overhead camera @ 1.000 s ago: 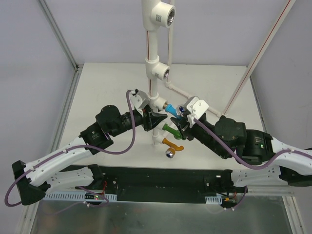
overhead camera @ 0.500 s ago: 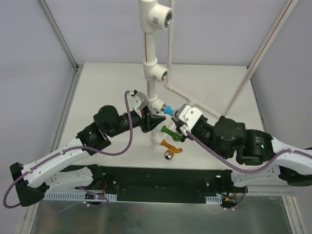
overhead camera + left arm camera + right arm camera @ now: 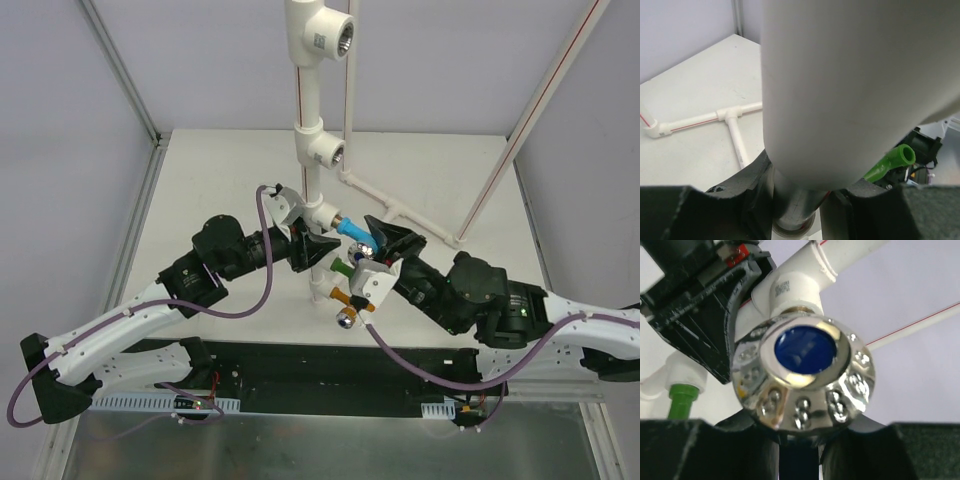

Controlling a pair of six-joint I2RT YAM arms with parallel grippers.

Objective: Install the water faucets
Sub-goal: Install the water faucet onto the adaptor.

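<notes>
— Turning looks like the next step. How does the blue faucet (image 3: 350,229) lie?
— Its inner end meets the tee (image 3: 322,213) on the pipe (image 3: 309,110). Its long axis points straight at the right gripper (image 3: 372,240), which is pinched on its body.
— And the left gripper (image 3: 304,246)?
— It's clamped round the pipe just below that tee. The green faucet (image 3: 347,268) and orange faucet (image 3: 352,298) stick out lower down.
</notes>
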